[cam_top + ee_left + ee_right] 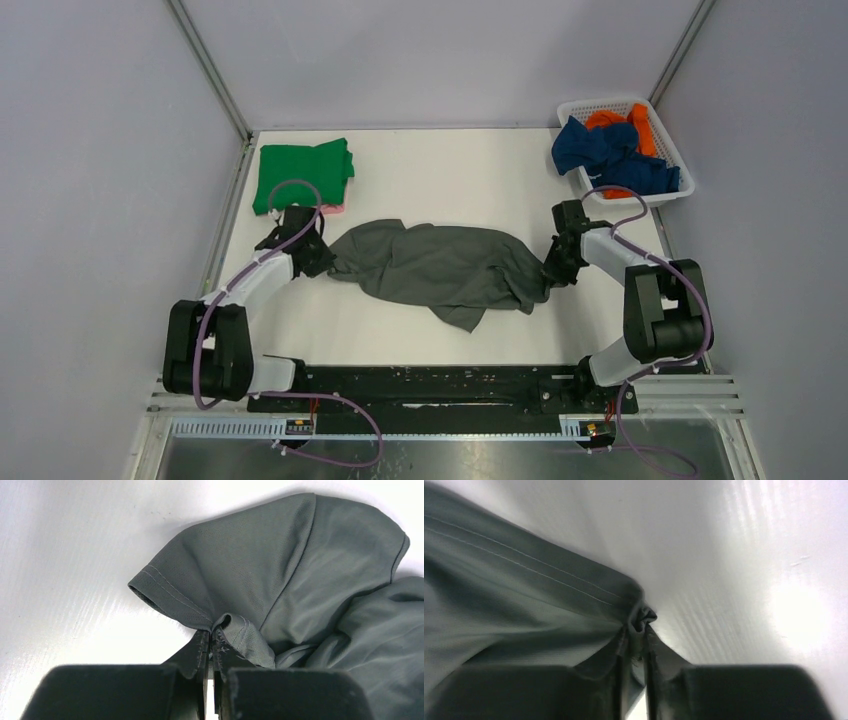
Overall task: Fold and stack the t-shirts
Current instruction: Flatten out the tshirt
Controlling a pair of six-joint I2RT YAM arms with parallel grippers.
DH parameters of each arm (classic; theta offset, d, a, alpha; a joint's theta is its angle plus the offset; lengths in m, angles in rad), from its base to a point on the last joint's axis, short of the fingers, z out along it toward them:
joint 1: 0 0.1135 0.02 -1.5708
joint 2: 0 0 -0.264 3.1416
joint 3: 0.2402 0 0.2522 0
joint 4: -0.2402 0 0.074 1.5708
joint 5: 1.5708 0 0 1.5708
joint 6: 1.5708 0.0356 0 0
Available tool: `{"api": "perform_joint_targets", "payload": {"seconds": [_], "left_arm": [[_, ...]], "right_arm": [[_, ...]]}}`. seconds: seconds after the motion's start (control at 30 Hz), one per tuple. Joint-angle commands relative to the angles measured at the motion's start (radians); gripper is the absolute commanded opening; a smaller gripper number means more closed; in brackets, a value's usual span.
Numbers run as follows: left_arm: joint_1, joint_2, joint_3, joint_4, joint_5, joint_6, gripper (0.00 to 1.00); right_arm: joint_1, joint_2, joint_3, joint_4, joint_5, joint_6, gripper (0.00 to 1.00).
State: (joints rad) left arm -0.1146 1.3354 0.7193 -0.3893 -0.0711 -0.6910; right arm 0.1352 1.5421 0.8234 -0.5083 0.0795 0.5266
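A dark grey t-shirt [440,268] lies crumpled and stretched across the middle of the white table. My left gripper [318,256] is shut on its left end, pinching a sleeve hem [220,625]; the sleeve opening [150,587] shows beside the jaws. My right gripper [556,268] is shut on the shirt's right end, a bunched hem edge [640,619]. A folded bright green t-shirt [303,173] lies at the back left on a pink one [334,209], only its edge showing. Navy blue [605,155] and orange [628,122] t-shirts sit in the basket.
A white lattice basket [668,146] stands at the back right corner, close to my right arm. Grey walls close in the table on three sides. The black rail with the arm bases [440,385] runs along the near edge.
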Motion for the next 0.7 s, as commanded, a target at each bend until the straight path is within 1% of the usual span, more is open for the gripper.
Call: {"api": "perform_joint_targets", "payload": {"seconds": [0.0,0.03,0.07,0.17,0.3,0.47,0.67], "left_arm": [[-0.002,-0.051,0.037,0.050,0.019,0.023,0.00],[-0.002,-0.063,0.054,0.048,0.017,0.026,0.00],[-0.001,-0.078,0.074,0.044,0.011,0.034,0.00],[-0.002,-0.151,0.170,0.038,-0.022,0.047,0.00],[-0.002,-0.283,0.290,0.079,-0.053,0.062,0.00],[-0.002,-0.443,0.413,0.133,-0.114,0.100,0.00],[-0.002,-0.634,0.506,0.144,-0.212,0.167,0.00]], "right_arm": [[0.020,0.009,0.056,0.060,-0.063,-0.015,0.03],[0.022,-0.003,0.067,0.082,-0.069,-0.020,0.00],[0.021,-0.027,0.084,0.098,-0.067,-0.036,0.00],[0.022,-0.154,0.160,0.114,0.028,-0.091,0.00],[0.022,-0.334,0.234,0.198,0.120,-0.161,0.00],[0.021,-0.512,0.340,0.250,0.130,-0.251,0.00],[0.020,-0.713,0.423,0.315,0.193,-0.364,0.00]]}}
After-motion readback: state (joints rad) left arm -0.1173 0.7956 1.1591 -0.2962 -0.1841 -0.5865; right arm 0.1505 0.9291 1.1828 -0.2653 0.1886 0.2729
